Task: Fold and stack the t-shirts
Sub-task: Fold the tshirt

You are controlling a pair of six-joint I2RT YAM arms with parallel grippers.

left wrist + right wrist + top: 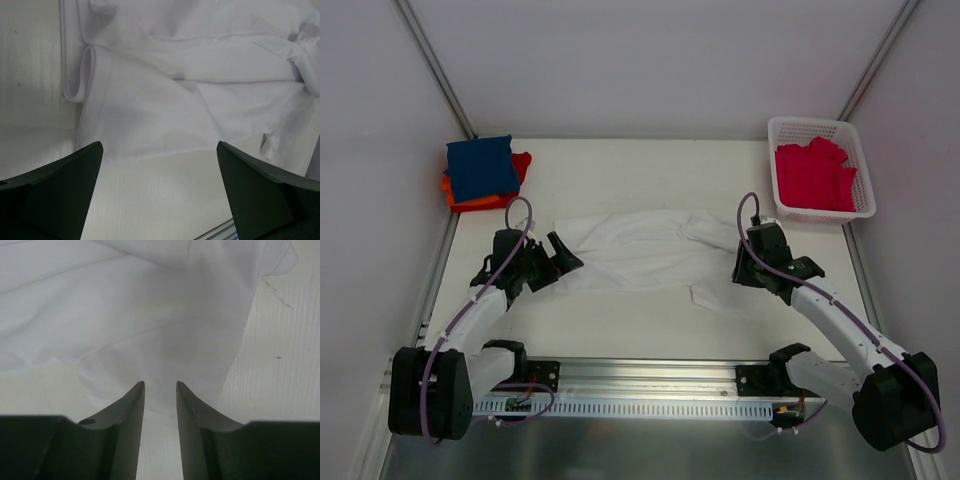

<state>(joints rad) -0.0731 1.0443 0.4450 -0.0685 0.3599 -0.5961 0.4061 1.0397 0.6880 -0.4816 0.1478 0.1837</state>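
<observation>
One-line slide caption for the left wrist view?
Left gripper, fingers wide open, poised over the near edge of the crumpled white t-shirt on the table.

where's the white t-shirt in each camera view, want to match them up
top external: white t-shirt spread across mid-table.
left wrist: white t-shirt fills the upper frame.
right wrist: white t-shirt covers the top and left.
shared landmark: bare table beside its edge.

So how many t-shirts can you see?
5 that I can tell: a white t-shirt spread mid-table, a navy t-shirt folded on an orange and a red t-shirt at the far left corner, and a crimson-pink t-shirt in the basket. That pink heap may hide more.
</observation>
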